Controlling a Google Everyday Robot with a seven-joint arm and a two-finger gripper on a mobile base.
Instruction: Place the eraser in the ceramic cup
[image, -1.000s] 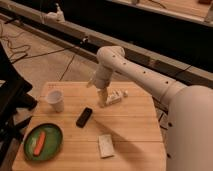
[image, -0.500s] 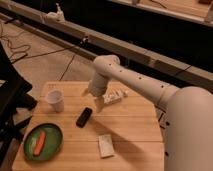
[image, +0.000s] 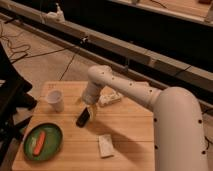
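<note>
The black eraser (image: 83, 117) lies flat on the wooden table (image: 130, 135), left of the middle. The white ceramic cup (image: 55, 100) stands upright near the table's back left corner. My gripper (image: 90, 111) hangs from the white arm directly above and just right of the eraser, its tips still well above it. The cup is a short way to the left of the gripper.
A green round plate (image: 30, 151) with an orange carrot-like piece (image: 39, 141) sits at the front left. A pale speckled block (image: 105, 145) lies front of middle. A whitish patterned tube (image: 111, 97) lies behind the gripper. My arm's large white body (image: 180, 130) covers the table's right side.
My gripper has moved left and down, from near the whitish tube to right over the eraser. The eraser, cup and other things have not moved.
</note>
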